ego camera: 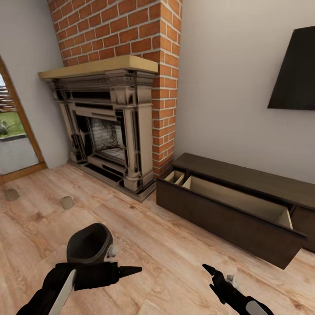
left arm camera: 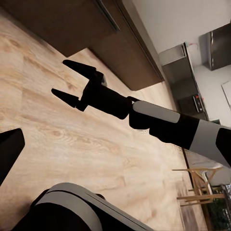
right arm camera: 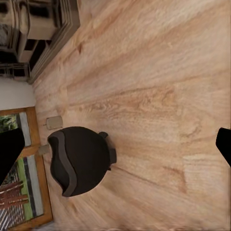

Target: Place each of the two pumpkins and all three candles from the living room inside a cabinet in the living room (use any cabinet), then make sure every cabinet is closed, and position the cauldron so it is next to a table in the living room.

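The black cauldron (ego camera: 89, 243) stands on the wood floor just beyond my left gripper (ego camera: 132, 271), whose fingers point right, past it. Two beige candles (ego camera: 66, 202) (ego camera: 11, 194) lie on the floor further left, near the doorway. The long dark cabinet (ego camera: 245, 175) stands against the right wall with one wide drawer (ego camera: 227, 218) pulled out, its pale inside bare. My right gripper (ego camera: 208, 270) (left arm camera: 67, 82) hovers open over the floor in front of that drawer. The right wrist view looks onto the cauldron (right arm camera: 79, 161) and a candle (right arm camera: 54, 122). The pumpkins are out of view.
A brick chimney with an ornate fireplace (ego camera: 109, 135) fills the corner ahead. A glass door (ego camera: 13, 140) is at the left, and a dark TV (ego camera: 295, 70) hangs above the cabinet. A kitchen and a wooden chair (left arm camera: 199, 185) lie beyond the cabinet's end.
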Controlling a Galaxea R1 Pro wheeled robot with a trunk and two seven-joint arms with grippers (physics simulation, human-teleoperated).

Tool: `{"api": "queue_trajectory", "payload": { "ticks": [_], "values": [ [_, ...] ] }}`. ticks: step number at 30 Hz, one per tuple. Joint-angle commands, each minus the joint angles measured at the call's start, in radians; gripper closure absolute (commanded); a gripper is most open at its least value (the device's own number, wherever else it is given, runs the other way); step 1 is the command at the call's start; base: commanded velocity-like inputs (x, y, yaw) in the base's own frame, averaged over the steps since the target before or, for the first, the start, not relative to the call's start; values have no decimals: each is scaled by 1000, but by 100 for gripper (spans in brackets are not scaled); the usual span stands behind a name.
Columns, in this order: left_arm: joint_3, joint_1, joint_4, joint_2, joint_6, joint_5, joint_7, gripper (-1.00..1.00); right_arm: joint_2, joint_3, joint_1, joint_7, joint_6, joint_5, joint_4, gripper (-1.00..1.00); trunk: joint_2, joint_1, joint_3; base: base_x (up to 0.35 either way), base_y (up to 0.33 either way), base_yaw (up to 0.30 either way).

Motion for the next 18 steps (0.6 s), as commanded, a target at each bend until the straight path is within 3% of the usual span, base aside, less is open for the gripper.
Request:
{"api": "queue_trajectory", "payload": {
  "ticks": [1,7,18],
  "values": [
    [-1,-1,0,1,5,3,-1,-100,0,-3,0,1,7,-7,0,-100,0,-1,-1,-322,0,299],
    [-1,-1,0,1,5,4,-1,-100,0,-3,0,1,5,-7,0,-100,0,-1,-1,-238,0,299],
    [0,-1,0,1,5,4,-1,-100,0,-3,0,1,0,-7,1,-100,0,-1,-1,-23,0,299]
  ]
}}
